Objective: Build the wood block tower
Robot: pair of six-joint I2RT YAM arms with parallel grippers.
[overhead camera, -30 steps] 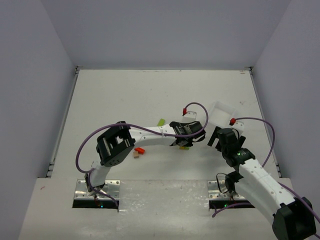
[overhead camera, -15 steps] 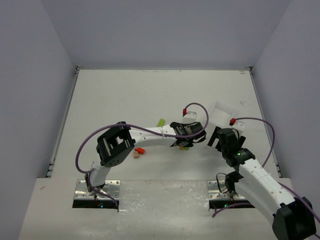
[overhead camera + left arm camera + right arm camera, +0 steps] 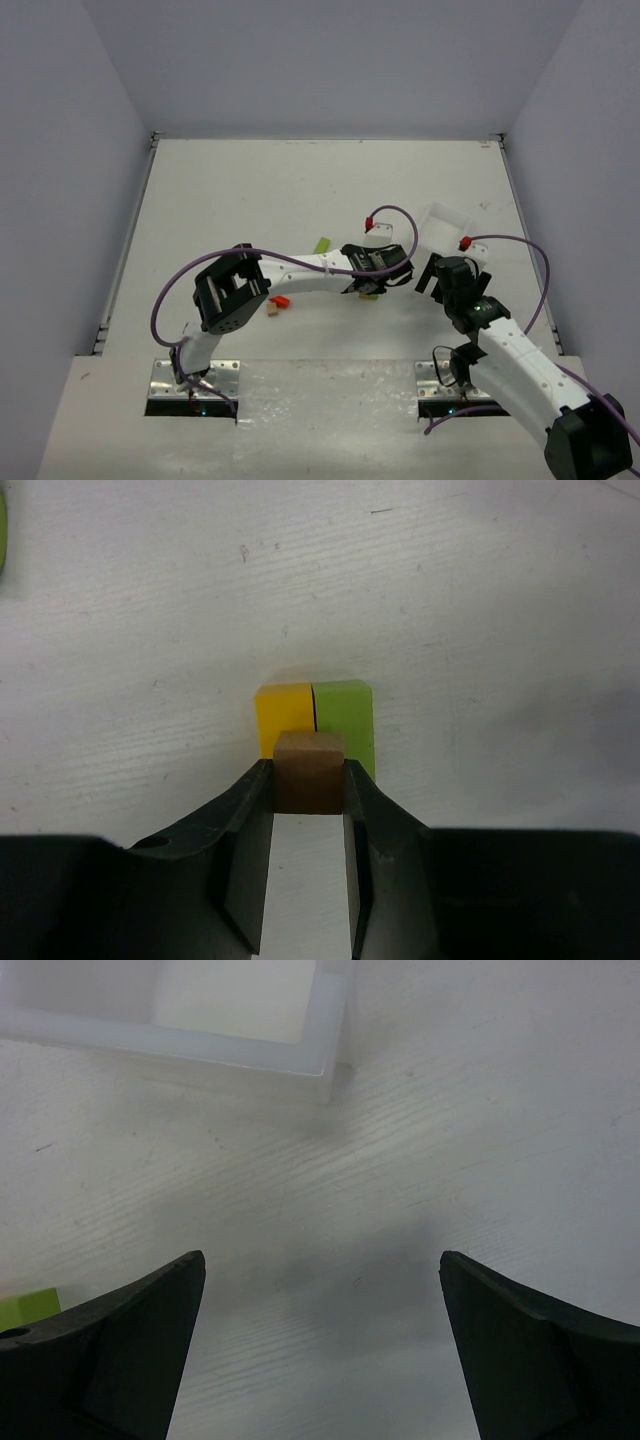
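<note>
Wood block (image 3: 309, 765) sits clamped in left end effector (image 3: 309, 788).

A brown block (image 3: 309, 765) shows between the black fingers of the left pincer (image 3: 309, 785). Behind it are a yellow block (image 3: 284, 715) and a lime green block (image 3: 348, 715). The surface (image 3: 480, 630) is off-white with a faint wood grain. A red-orange block (image 3: 280, 300) and a pale tan block (image 3: 270, 311) lie by the white arm (image 3: 300, 277). The tray (image 3: 240, 1010) is translucent white and the cable (image 3: 548, 272) is purple.
</note>
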